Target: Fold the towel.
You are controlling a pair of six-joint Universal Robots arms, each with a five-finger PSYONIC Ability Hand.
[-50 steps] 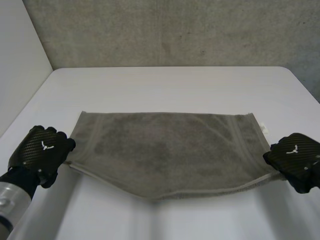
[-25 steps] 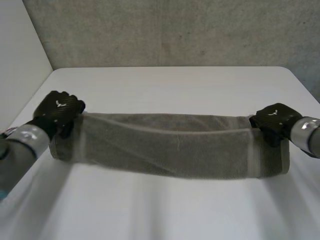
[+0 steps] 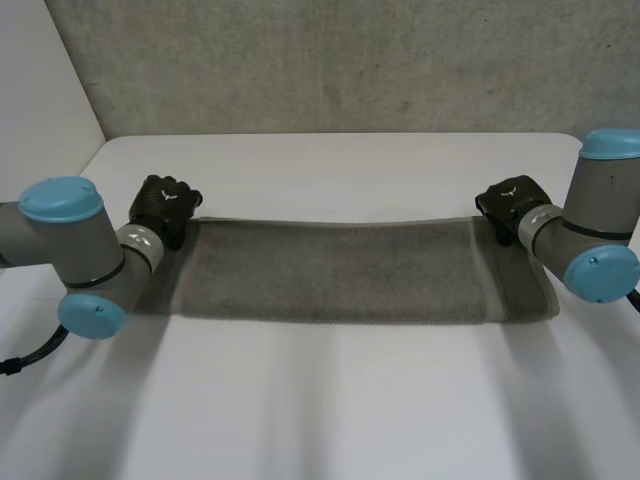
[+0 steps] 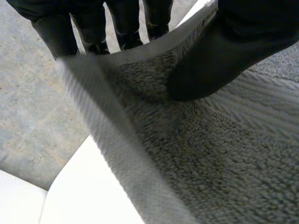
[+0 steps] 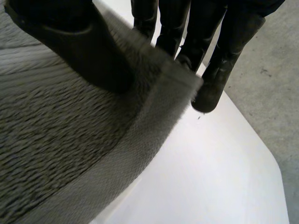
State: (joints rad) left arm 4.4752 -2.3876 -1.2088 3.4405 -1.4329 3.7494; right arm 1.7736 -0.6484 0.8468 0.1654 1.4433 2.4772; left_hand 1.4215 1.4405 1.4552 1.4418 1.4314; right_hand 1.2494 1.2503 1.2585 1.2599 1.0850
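I think the first fold is almost down: the towel (image 3: pixel 340 270) lies doubled across the table (image 3: pixel 340 400), the left hand (image 3: pixel 165 205) pinches its 10 o'clock corner in its fingers, the right hand (image 3: pixel 510 200) pinches its 2 o'clock corner, and next they should let go gently

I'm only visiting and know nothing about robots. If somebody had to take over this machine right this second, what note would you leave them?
Left hand: shut on the towel, pinching its far left corner between thumb and fingers.
Right hand: shut on the towel's far right corner, with the same pinch.
Towel: a long narrow band lying across the white table, with both held corners a little raised.
Done: it looks folded once along its length.
Left: lay the held edge down, let go, then probably fold the band end to end.
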